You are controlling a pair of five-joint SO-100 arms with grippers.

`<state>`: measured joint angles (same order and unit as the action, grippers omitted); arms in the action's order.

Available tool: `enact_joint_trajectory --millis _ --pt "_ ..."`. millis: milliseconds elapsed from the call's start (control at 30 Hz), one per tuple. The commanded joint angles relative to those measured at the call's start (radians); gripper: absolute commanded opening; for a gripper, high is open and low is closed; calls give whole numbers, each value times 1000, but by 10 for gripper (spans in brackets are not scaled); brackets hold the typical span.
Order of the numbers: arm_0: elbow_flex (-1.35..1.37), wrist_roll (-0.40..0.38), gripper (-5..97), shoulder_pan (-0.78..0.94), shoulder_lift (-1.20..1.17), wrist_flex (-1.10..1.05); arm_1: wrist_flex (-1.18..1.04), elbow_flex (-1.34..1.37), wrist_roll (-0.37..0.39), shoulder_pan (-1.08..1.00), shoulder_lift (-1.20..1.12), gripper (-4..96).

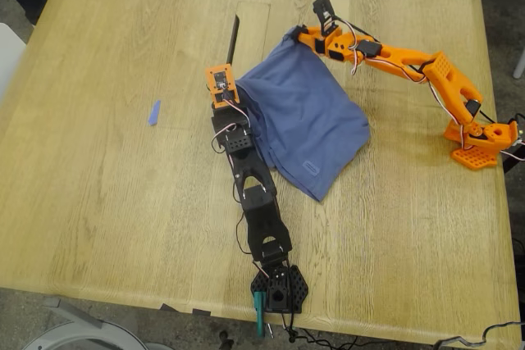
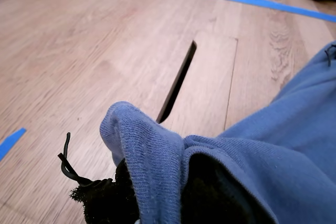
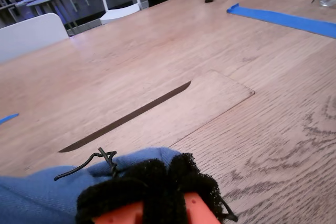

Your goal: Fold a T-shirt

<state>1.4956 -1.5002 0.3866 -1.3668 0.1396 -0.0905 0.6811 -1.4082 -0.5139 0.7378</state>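
The T-shirt (image 1: 305, 125) lies mid-worktop, its far edge lifted and stretched between both arms. My first gripper (image 2: 152, 192) is clamped on one raised corner, my second gripper (image 3: 157, 187) on the other; the cloth trails toward the worktop's (image 1: 123, 161) near edge, where a fold would carry it.

1 high overview, 2 close wrist views

T-shirt (image 1: 308, 125): slate-blue, bunched on the table (image 1: 123, 161), 2 corners lifted
Arms: 1 black, 1 orange
Blue strip (image 1: 153, 112): apart, exterior view's left
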Motion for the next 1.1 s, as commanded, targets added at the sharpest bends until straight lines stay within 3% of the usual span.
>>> enact_joint_trajectory --millis 0,733,1067 --pt "-17 15 -3 130 -337 104 -86 -127 -5 -72 117 0" --pt "221 -8 -3 -11 -845 669 -1212 -758 9 8 129 0" --pt "244 -23 -3 -160 -973 879 -1525 -822 21 80 213 0"
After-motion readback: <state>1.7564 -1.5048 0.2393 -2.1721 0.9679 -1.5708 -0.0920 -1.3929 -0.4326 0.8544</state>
